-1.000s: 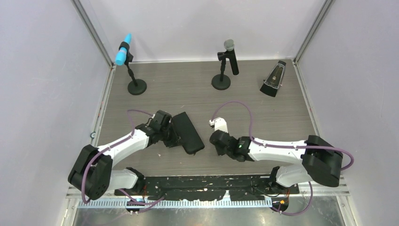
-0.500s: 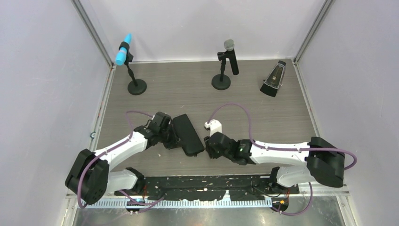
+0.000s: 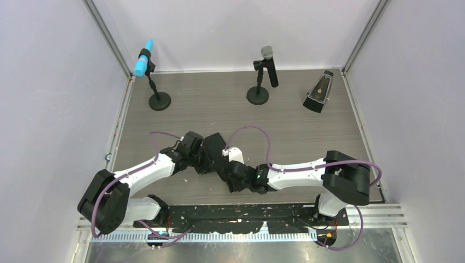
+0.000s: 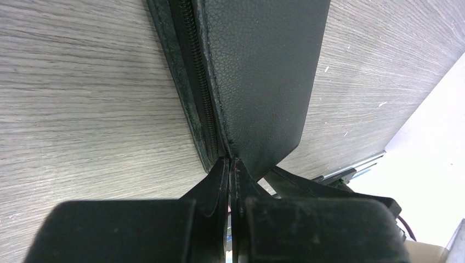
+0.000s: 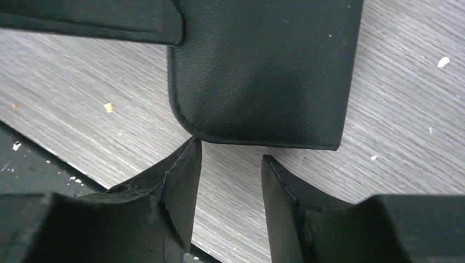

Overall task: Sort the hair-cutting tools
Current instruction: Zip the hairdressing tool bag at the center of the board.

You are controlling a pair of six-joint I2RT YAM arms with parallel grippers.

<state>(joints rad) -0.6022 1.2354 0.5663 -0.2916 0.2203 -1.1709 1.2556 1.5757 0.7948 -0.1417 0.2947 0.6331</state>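
At the case [image 5: 263, 71] corner your right hand [image 5: 230, 150] stands spread; left hand [image 4: 230, 170] pinches its zip edge. You seem to be opening it; next, close on that corner.

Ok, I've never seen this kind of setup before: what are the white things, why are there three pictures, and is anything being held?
The white jointed things are two robot arms, the left arm and the right arm, bolted at the near edge of a wood-grain table. The wide picture looks down from above and behind them. The two close-ups come from a camera on each wrist, so the dark shapes at the bottom are that arm's own fingers. On the table are a black zip case and, at the back, a blue-tipped microphone, a silver-headed microphone and a metronome. The left gripper is shut, its tips at the case's zipped edge; whether it pinches anything there I cannot tell. The right gripper is open just short of the case, holding nothing.
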